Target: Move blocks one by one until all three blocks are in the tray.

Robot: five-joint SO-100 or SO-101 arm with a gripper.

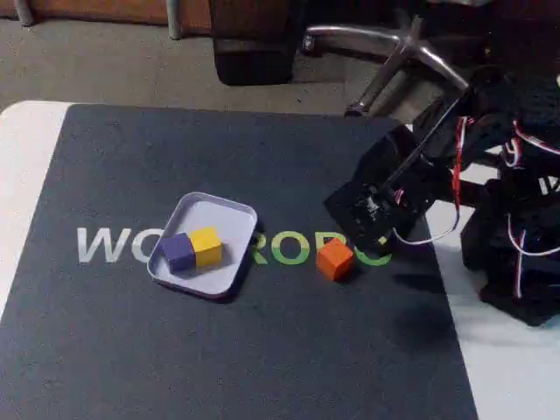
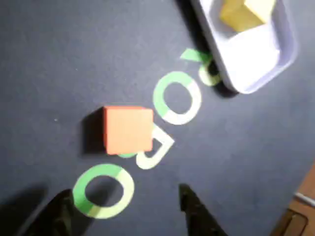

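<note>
Dark matte fabric covers the table as a mat (image 1: 262, 350) printed with white and green letters (image 1: 284, 251), and we find part of that wording hidden under the things resting on it. We see the orange block (image 1: 335, 259), a small matte cube, sitting on the mat to the right of the tray (image 1: 229, 214) in the fixed view, well apart from it and covering part of a green letter. Our gripper (image 2: 123, 209) hovers just near of it in the wrist view; its two dark fingertips (image 2: 194, 204) are spread with bare mat between them, holding nothing, and both are cut off by the bottom edge and blurred. In the fixed view the black arm (image 1: 385, 188) hides the fingers. Inside the shallow pale tray with rounded corners and a low rim, the purple block (image 1: 179, 251) and yellow block (image 1: 206, 246) touch side by side. Beyond the far edge of the table, we make out a chair base (image 1: 394, 48) on carpet.
</note>
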